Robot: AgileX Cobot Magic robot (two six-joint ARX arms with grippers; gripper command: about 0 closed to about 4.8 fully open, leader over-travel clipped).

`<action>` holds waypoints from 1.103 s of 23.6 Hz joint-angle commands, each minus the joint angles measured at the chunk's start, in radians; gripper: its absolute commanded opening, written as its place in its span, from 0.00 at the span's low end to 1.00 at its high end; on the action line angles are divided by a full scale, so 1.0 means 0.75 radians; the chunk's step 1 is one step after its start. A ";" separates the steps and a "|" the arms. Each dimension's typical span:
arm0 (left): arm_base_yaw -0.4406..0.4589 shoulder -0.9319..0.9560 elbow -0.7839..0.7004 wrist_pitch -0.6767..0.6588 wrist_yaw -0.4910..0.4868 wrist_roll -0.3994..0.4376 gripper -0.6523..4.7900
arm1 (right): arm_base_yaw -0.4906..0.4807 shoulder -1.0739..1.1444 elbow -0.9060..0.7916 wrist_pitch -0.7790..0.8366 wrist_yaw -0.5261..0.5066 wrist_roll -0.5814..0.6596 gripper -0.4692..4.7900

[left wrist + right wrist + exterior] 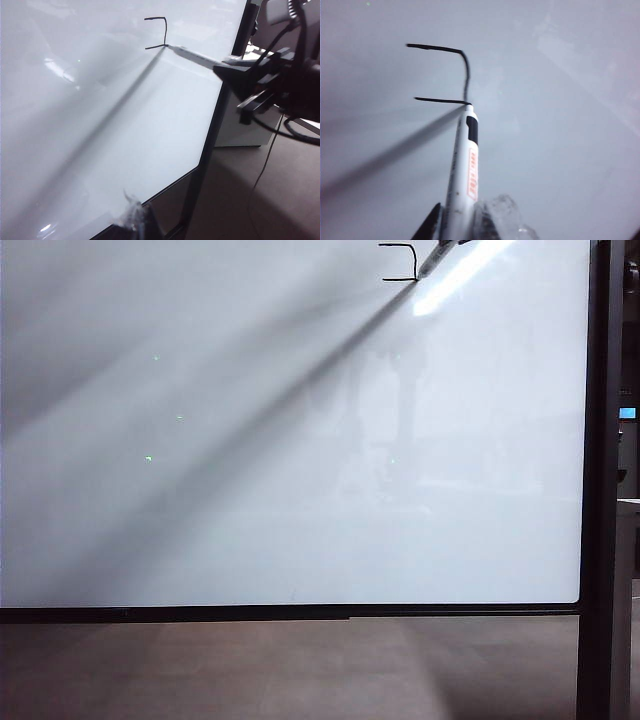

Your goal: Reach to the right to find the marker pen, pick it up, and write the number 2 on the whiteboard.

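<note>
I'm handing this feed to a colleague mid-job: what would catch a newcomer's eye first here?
First the half-drawn number 2 in black, high on the whiteboard, only its top, right side and middle strokes there. The marker pen, held in the right gripper, has its tip at the middle stroke's right end. The left gripper sits low near the board's lower edge.

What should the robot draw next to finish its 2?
Probably a short stroke straight down from the left end of the middle line. The right hand holds the pen on the whiteboard, and so far the 2 has only its top, right side and middle line.
</note>
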 commanded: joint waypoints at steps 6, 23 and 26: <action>0.002 -0.002 0.004 0.010 0.009 0.006 0.11 | 0.000 -0.053 -0.017 -0.051 -0.158 0.011 0.12; 0.002 -0.002 0.004 0.008 0.009 0.006 0.11 | -0.002 -0.046 -0.152 0.260 -0.284 0.001 0.12; 0.002 -0.002 0.004 0.008 0.011 0.006 0.11 | -0.005 -0.032 -0.152 0.278 -0.284 0.000 0.12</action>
